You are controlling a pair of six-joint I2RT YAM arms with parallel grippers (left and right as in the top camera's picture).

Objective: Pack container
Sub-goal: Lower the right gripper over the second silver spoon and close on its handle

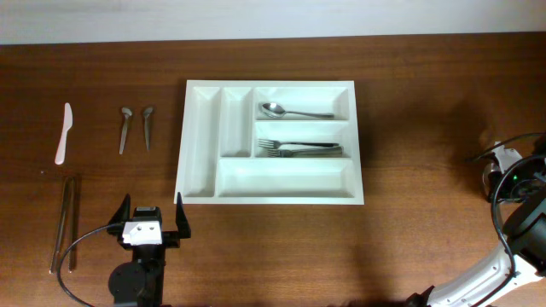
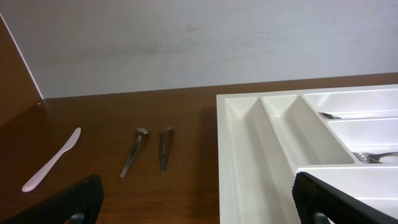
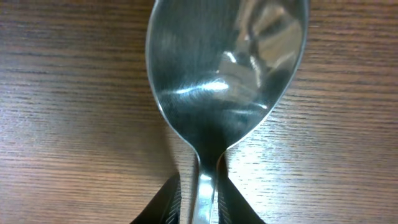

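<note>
The white container [image 1: 200, 136] sits mid-table, and its left compartments [image 2: 249, 155] show in the left wrist view. It holds a spoon [image 1: 286, 111] in the top long compartment and forks [image 1: 299, 148] in the middle one. At the table's far right, my right gripper [image 1: 505, 164] is low over the wood. In its wrist view a large metal spoon [image 3: 227, 68] lies on the table, and the right gripper [image 3: 200, 205] is closing on its neck. My left gripper [image 1: 152, 217] stands open by the tray's front left corner, its fingers [image 2: 81, 199] wide apart with nothing between them.
Left of the tray lie a white plastic knife [image 1: 64, 132], two short metal utensils [image 1: 125, 128] [image 1: 147, 126] and a pair of long thin sticks [image 1: 66, 223]. The knife [image 2: 53, 160] and metal pieces [image 2: 134, 152] also show ahead of the left wrist.
</note>
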